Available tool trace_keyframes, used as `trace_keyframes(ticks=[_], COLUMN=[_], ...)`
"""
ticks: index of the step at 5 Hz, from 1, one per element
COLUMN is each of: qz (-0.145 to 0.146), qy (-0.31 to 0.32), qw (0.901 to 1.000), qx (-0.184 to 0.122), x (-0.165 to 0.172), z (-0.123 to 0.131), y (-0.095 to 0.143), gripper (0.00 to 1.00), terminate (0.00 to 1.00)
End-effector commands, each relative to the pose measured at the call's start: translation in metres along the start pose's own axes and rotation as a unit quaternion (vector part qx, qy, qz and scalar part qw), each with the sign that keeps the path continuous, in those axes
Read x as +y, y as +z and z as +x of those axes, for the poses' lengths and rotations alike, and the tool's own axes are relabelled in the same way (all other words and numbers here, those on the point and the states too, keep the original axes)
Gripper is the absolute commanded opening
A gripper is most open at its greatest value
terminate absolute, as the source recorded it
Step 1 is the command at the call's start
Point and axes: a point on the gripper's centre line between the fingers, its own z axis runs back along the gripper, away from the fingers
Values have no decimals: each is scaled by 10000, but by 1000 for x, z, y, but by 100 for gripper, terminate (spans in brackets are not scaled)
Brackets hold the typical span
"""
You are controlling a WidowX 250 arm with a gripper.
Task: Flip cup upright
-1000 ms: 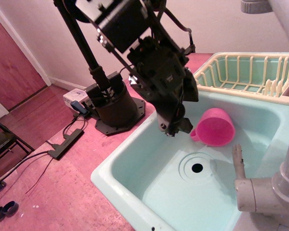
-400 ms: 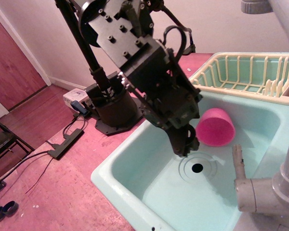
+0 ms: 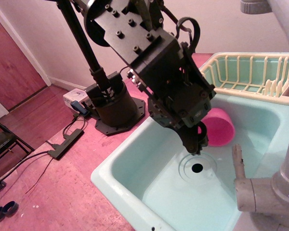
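Note:
The pink cup (image 3: 218,127) lies on its side in the teal sink (image 3: 135,159), against the far wall, just behind the drain (image 3: 197,167). Its handle is hidden by my arm. My black gripper (image 3: 196,145) hangs down into the sink, its tip right at the cup's left side and just above the drain. The fingers look close together, but they are open; I cannot tell whether they touch the cup.
A cream dish rack (image 3: 250,74) stands behind the sink at the right. A grey faucet (image 3: 265,190) rises at the front right, its lever (image 3: 238,161) near the drain. The arm's base (image 3: 113,108) sits left of the sink.
The gripper has moved right and down into the sink, from left of the cup to just above the drain beside it, now hiding the handle. The cup has not visibly moved.

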Motion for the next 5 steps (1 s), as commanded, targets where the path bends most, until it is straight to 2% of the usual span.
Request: trace_keyframes(ticks=[1,2,3,4,5], qz=[-57,-203,-376,-452,-392], qy=[204,90,-293,-621,-779], qw=[9997,9997,9988,9969,9962], qx=[114,117,143,138,80], x=[-23,-35,-44,-42,-29], z=[-10,-13,-23,-32,-34], y=[11,8,3,0,-4], gripper=[100,100,100,100,100], terminate=[0,0,0,0,0])
